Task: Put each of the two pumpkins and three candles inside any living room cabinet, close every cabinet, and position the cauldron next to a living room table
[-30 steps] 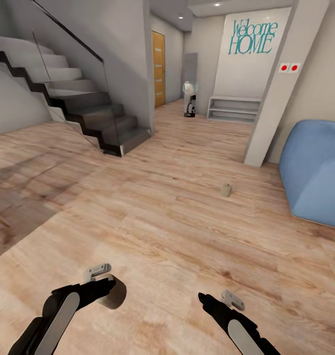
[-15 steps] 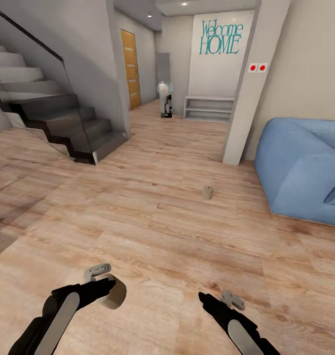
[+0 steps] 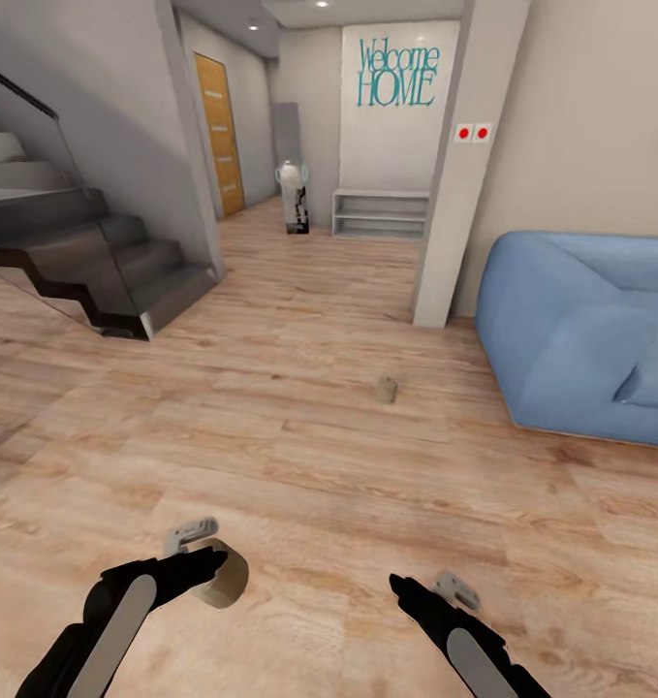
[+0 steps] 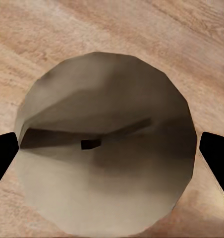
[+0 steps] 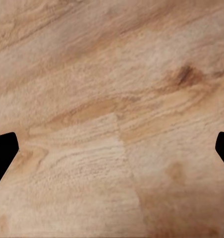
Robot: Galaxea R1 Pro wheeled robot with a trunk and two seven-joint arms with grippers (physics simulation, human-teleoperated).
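One squat round candle (image 4: 107,148) sits clamped in left fingers (image 3: 215,572); right fingers (image 3: 443,593) spread over woodgrain.

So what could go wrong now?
1. The held candle sits wide between the left tool's fingertips, which show only at its sides. It might slip out on a bumpy move.
2. The floor candle stands alone on the wood ahead. The robot's base could knock it over or roll it away.
3. The sofa is fairly near that candle, so the right tool or its arm may bump it when reaching.
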